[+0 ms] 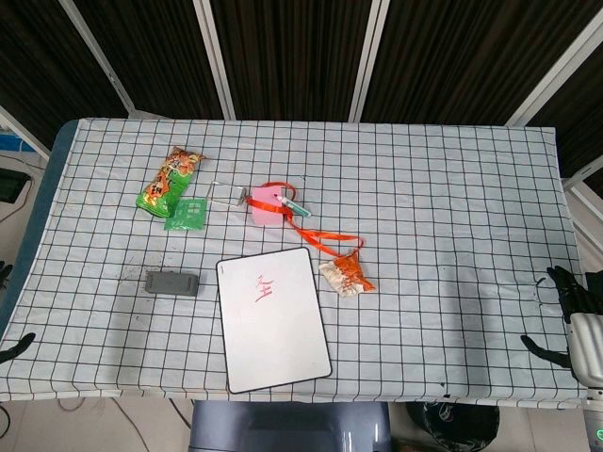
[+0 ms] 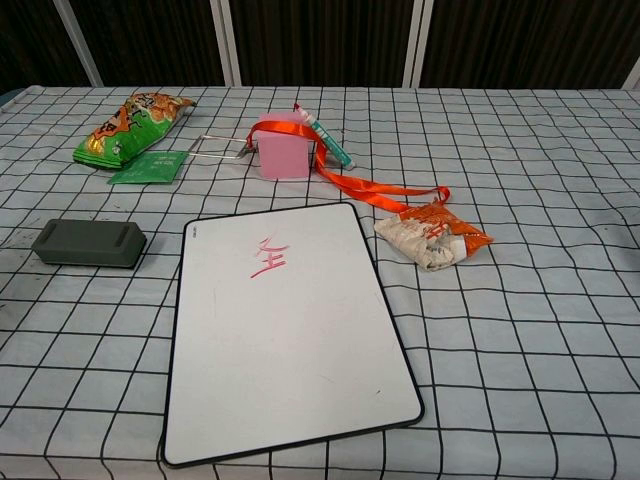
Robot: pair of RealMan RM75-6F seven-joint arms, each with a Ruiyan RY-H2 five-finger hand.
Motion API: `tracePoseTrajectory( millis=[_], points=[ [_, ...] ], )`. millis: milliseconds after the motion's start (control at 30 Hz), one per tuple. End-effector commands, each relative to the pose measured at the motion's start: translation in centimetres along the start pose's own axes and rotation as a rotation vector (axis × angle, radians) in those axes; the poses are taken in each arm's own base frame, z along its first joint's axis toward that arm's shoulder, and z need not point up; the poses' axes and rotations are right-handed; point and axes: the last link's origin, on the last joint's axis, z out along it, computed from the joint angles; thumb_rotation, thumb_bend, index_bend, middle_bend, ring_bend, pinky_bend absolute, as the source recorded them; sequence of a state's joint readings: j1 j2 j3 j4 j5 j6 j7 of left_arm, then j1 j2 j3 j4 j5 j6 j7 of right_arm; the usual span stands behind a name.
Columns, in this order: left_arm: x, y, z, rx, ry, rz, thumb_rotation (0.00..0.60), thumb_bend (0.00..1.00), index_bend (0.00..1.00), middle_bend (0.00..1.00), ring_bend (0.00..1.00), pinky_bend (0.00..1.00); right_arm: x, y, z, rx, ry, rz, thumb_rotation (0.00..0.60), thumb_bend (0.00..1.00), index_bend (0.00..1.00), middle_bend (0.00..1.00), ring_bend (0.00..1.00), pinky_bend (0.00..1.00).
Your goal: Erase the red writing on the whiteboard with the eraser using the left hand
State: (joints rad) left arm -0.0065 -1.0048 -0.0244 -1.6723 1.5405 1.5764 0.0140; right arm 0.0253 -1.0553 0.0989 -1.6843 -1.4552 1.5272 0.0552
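Observation:
A white whiteboard (image 1: 275, 325) (image 2: 290, 340) lies flat near the table's front edge, with a red written mark (image 1: 262, 288) (image 2: 268, 258) in its upper half. The dark grey eraser (image 1: 171, 283) (image 2: 88, 243) lies on the checked cloth just left of the board, untouched. In the head view only a dark tip of my left hand (image 1: 16, 346) shows, at the table's left front corner, far from the eraser. My right hand (image 1: 568, 311) hangs off the right edge with its fingers apart and nothing in it. The chest view shows neither hand.
Behind the board stand a pink box (image 1: 268, 205) (image 2: 283, 150) with an orange lanyard (image 1: 320, 234) (image 2: 380, 190), a crumpled orange-white wrapper (image 1: 346, 276) (image 2: 432, 238), a green snack bag (image 1: 170, 179) (image 2: 130, 125) and a flat green packet (image 1: 186, 214) (image 2: 148, 167).

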Motion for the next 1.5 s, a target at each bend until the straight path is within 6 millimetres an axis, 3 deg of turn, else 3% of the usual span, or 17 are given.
tracePoseTrajectory(
  millis=[33,700,967,1267,1500],
  points=[
    [0.0,0.0,0.0,-0.001,0.000,0.000,0.600,0.12,0.00,0.04,0.00,0.00,0.0,0.0,0.0,0.000,-0.001,0.001,0.600,0.19,0.06,0.09,0.18,0.21],
    [-0.1,0.0,0.1,-0.007,-0.004,0.004,0.600,0.12,0.00,0.04,0.00,0.00,0.0,0.0,0.0,-0.002,-0.011,0.007,0.600,0.18,0.06,0.09,0.18,0.21],
    [-0.9,0.7,1.2,-0.057,-0.054,0.018,0.600,0.12,0.00,0.04,0.00,0.00,-0.1,0.0,-0.1,-0.005,-0.016,0.014,0.600,0.18,0.06,0.09,0.18,0.21],
    [-1.5,3.6,4.4,-0.140,-0.136,0.079,0.600,0.15,0.00,0.05,0.00,0.00,-0.2,0.0,0.0,-0.010,-0.020,0.017,0.600,0.18,0.06,0.09,0.18,0.21],
    [-2.9,6.2,9.2,-0.201,-0.262,0.134,0.600,0.21,0.03,0.11,0.00,0.00,-0.2,0.0,0.1,-0.012,-0.022,0.018,0.600,0.18,0.06,0.09,0.18,0.21]
  ],
)
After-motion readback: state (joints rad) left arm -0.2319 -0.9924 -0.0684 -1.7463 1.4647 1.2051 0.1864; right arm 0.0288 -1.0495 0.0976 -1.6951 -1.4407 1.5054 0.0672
